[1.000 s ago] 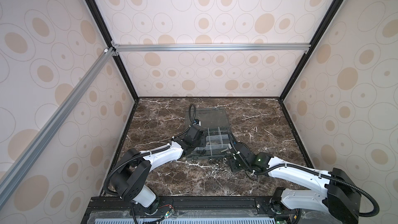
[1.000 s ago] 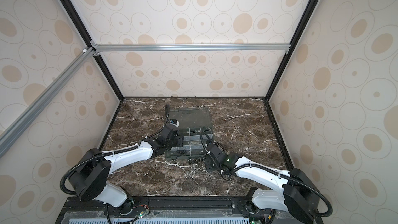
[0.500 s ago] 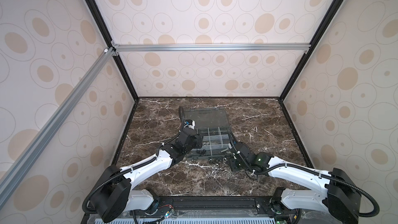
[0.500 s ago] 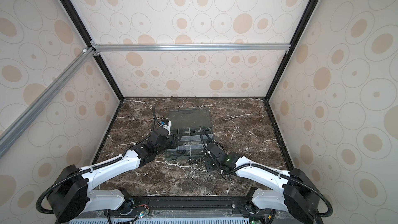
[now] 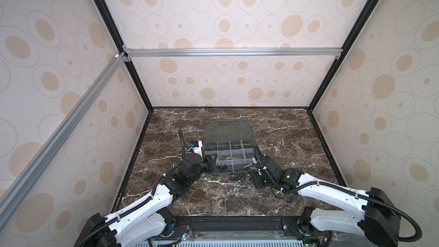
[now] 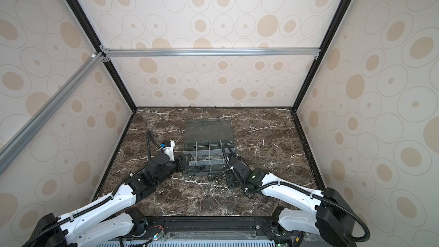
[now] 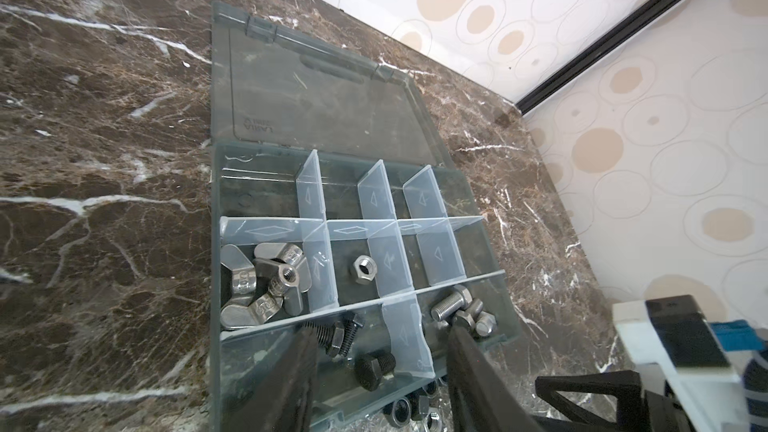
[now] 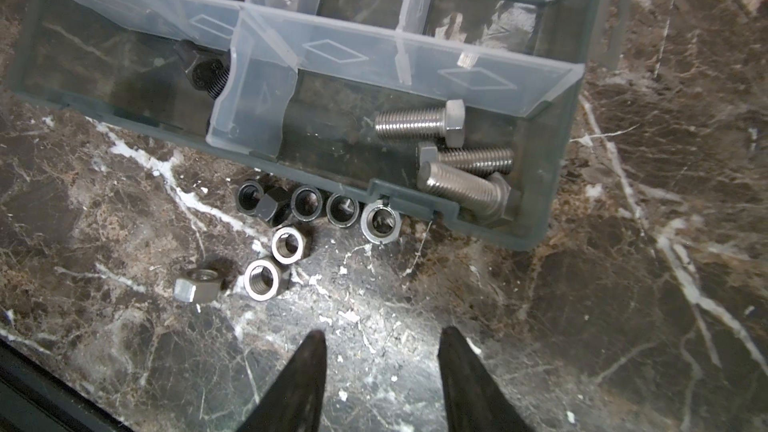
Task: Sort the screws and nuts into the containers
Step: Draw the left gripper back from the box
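Here, left gripper (image 7: pixel 380 322) fingers apart over black screws (image 7: pixel 374 365) in organizer box (image 7: pixel 257 189), right gripper (image 8: pixel 383 331) likewise apart, empty, near loose nuts (image 8: pixel 286 245)

Cream walls (image 5: pixel 237 20) with tan ovals, silver rail (image 5: pixel 232 52) across mid-frame, black corner posts (image 5: pixel 360 20), dark marble floor (image 5: pixel 285 139) at the bottom.

Mid-frame, the open organizer box (image 7: pixel 216 243) holds wing nuts (image 7: pixel 262 280), one hex nut (image 7: pixel 364 270), black screws (image 7: pixel 334 336) and silver screws (image 7: pixel 451 305) in separate compartments. The left gripper (image 7: pixel 382 326) shows parted jaws, both fingertips in the air, touching no screw.
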Robot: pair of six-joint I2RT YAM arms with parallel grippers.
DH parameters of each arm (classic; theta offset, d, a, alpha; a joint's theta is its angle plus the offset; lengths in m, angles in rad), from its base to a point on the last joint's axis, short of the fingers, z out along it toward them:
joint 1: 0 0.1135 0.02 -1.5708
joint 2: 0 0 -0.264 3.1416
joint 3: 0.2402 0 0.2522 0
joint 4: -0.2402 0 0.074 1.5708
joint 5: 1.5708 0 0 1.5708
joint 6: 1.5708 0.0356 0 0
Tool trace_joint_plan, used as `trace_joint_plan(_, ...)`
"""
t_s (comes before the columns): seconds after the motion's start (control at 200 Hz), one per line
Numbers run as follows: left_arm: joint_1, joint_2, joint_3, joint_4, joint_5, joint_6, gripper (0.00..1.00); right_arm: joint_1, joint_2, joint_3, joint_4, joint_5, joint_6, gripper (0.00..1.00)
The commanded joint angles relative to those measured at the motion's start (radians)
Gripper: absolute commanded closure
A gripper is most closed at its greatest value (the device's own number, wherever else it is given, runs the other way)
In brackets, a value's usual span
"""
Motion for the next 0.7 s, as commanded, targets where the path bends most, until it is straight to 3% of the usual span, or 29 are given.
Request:
trace_joint_plan(0.0,0.007,-0.065,-0.035,-0.011,-0.015,-0.057,0.49,-0.007,-0.019,-0.006,-0.014,0.0,0.015,0.52)
trace_joint_plan(0.33,0.004,-0.193,-0.126,-0.038,-0.012,-0.128,0.49,-0.007,-0.029,-0.013,-0.015,-0.015,0.025,0.52)
trace_joint_plan(0.695,-0.001,-0.24,-0.175,-0.041,-0.005,-0.174,0.49,-0.007,-0.031,-0.019,-0.001,-0.039,0.022,0.52)
